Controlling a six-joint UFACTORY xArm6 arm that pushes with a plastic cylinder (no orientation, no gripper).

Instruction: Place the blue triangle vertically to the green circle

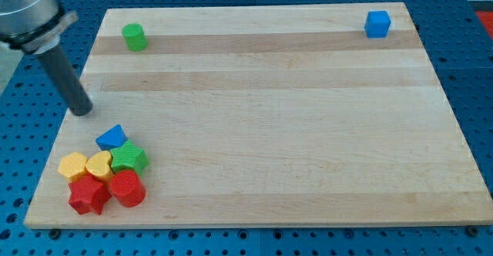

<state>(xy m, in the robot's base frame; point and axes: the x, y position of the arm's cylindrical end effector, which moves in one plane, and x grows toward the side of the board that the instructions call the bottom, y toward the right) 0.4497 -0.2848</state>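
The blue triangle [112,137] lies at the board's lower left, at the top edge of a cluster of blocks. The green circle [134,36] stands alone near the board's top left corner. My tip [82,111] rests on the board near its left edge, a short way up and to the left of the blue triangle and well below the green circle. It touches no block.
Below the blue triangle sit a green star [129,159], a yellow heart [99,165], a yellow block [73,166], a red star [88,196] and a red block [127,188]. A blue cube [377,24] stands at the top right. The wooden board [269,117] lies on a blue perforated table.
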